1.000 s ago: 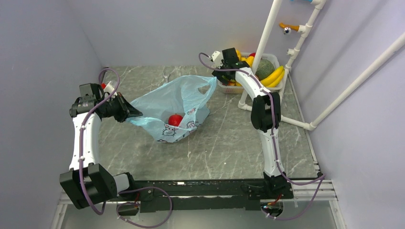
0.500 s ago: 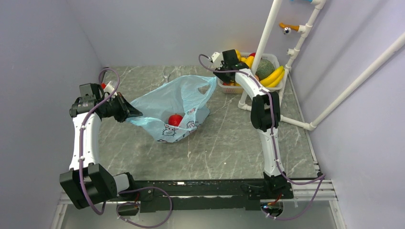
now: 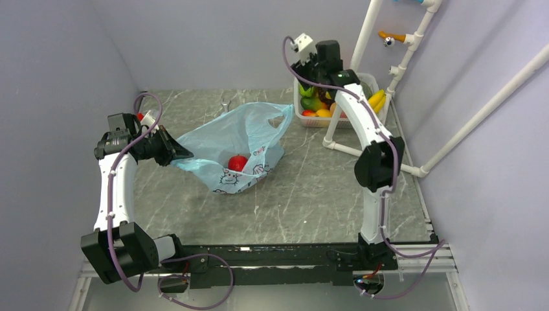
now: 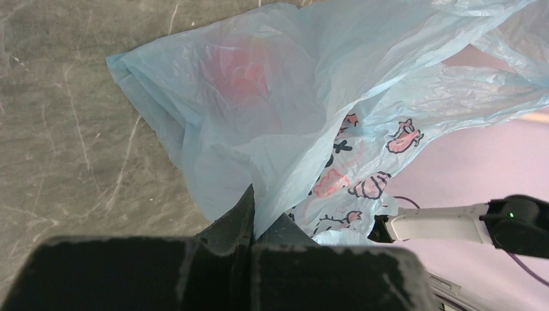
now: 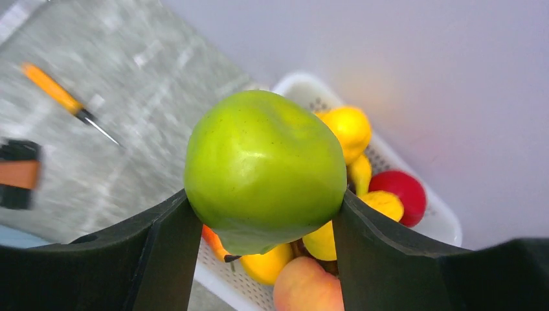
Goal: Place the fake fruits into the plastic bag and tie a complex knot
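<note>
Above the white mesh basket [image 5: 447,223] at the far right of the bench [image 3: 311,194], the right gripper [image 5: 262,204] holds a green apple [image 5: 265,162], its jaws clamped against both sides of the fruit; yellow, red and peach-coloured fruits [image 5: 353,129] lie in the basket beneath; at the left, the left gripper [image 3: 183,154] has its jaws clenched on an edge of the light-blue plastic bag [image 3: 239,129], which lies spread on the bench; one red fruit [image 3: 238,162] sits inside it.

White basket [image 5: 445,223], orange screwdriver [image 5: 59,92], grey table [image 3: 311,194]
</note>
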`<act>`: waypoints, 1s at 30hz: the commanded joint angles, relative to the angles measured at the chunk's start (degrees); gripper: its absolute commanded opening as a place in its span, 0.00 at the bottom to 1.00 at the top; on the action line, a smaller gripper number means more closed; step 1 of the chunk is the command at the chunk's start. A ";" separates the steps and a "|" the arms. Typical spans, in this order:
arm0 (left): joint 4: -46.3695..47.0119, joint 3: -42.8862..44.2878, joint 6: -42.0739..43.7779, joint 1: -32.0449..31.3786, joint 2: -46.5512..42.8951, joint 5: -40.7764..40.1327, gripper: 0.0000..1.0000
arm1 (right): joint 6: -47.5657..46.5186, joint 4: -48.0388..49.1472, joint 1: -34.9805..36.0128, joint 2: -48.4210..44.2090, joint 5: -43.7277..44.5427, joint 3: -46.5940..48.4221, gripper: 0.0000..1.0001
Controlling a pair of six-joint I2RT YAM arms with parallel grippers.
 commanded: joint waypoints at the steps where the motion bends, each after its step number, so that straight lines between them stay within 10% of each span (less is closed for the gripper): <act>1: 1.23 0.05 -0.72 0.19 -0.46 0.75 0.00 | 8.06 4.02 1.23 -11.54 -12.36 0.73 0.46; 11: 1.45 0.16 -0.55 0.19 -0.23 3.45 0.00 | 5.58 1.32 13.74 -29.26 -31.25 -7.13 0.43; 17: 1.52 0.14 -0.57 0.04 -0.98 6.47 0.00 | -6.61 0.72 27.15 -29.64 -27.95 -16.35 0.41; 30: 1.06 0.22 -0.18 0.10 -0.82 8.35 0.00 | -22.55 4.84 30.25 -19.47 -21.81 -29.67 0.42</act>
